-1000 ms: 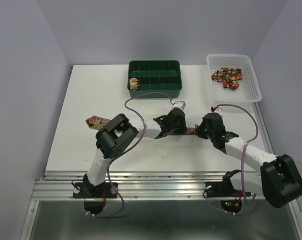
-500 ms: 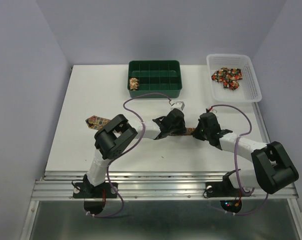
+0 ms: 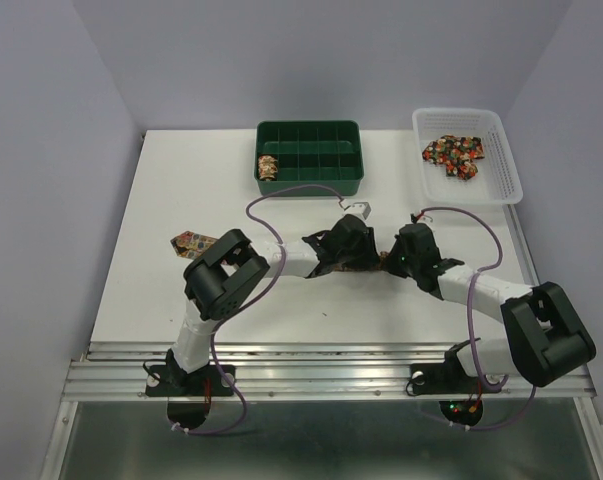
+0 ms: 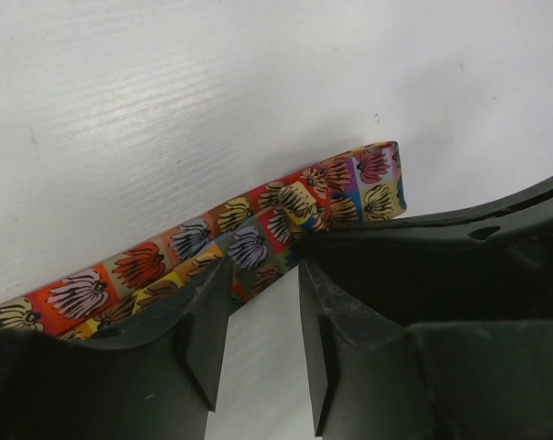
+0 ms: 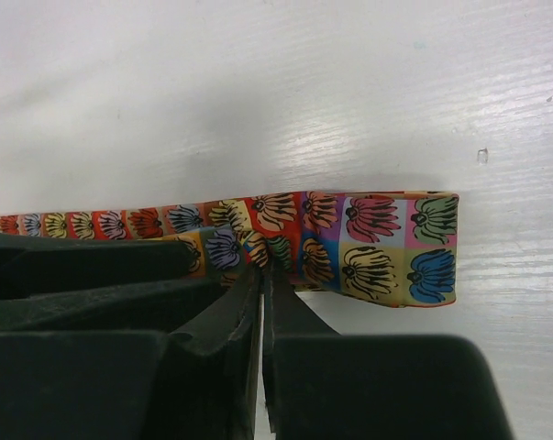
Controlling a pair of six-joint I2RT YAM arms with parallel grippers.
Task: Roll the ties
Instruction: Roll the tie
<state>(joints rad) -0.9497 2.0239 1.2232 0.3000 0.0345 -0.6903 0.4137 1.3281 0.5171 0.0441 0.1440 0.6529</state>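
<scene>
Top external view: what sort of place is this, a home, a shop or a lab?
Most likely a lab test cell: plain walls box in a white table, the arm bases are bolted to an aluminium rail, and a green divided tray and white basket hold ties.

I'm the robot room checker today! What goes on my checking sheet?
Surface: white table, looks clean.
Job's things: flat tie lying under both grippers, end folded over; rolled tie in green tray; loose ties in white basket.
Clutter: nothing seen.
Grippers: left gripper open at the tie; right gripper shut on it.
Cables: purple cables loop off both arms.
Surroundings: lilac walls, metal rail in front.
</scene>
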